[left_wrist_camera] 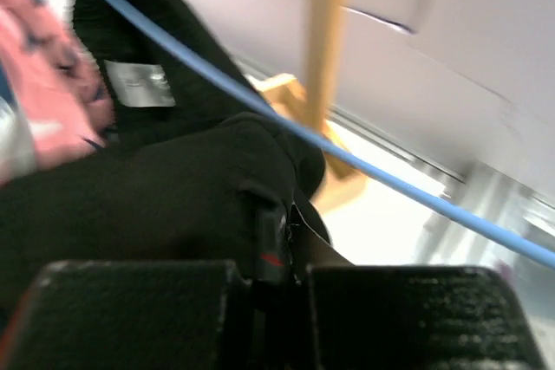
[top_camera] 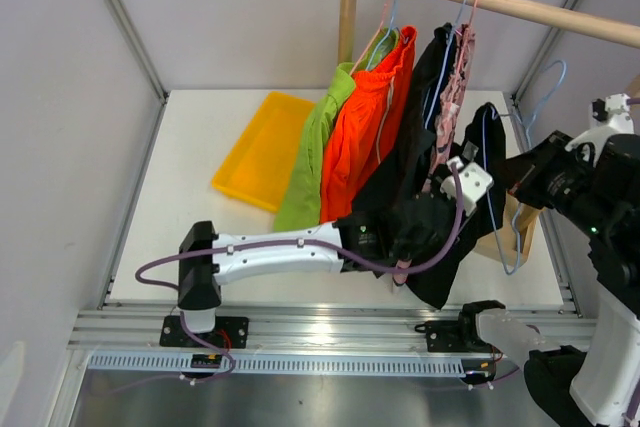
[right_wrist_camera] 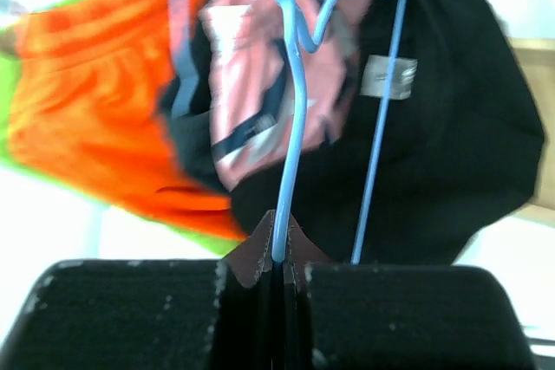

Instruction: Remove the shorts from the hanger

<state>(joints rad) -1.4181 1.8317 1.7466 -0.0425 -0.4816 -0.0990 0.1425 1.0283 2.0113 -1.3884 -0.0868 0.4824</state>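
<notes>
On the counter (top_camera: 180, 167), a yellow tray (top_camera: 262, 149) lies far left. Next to it, lime green shorts (top_camera: 308, 162) and orange shorts (top_camera: 365, 137) hang from the wooden rail (top_camera: 520, 5), followed by dark shorts (top_camera: 425, 97) and pink shorts (top_camera: 458, 82). The black shorts (top_camera: 440, 272) appear to be off the rail on a blue hanger (top_camera: 490, 197), stretched between both arms. The left fingers (left_wrist_camera: 234, 292) are clamped on the black cloth. The right fingers (right_wrist_camera: 247, 292) are pinched tight on the hanger wire (a thin, slick hold). A hard pull could twist that wire loose or snag the waistband on the hanger's end.
</notes>
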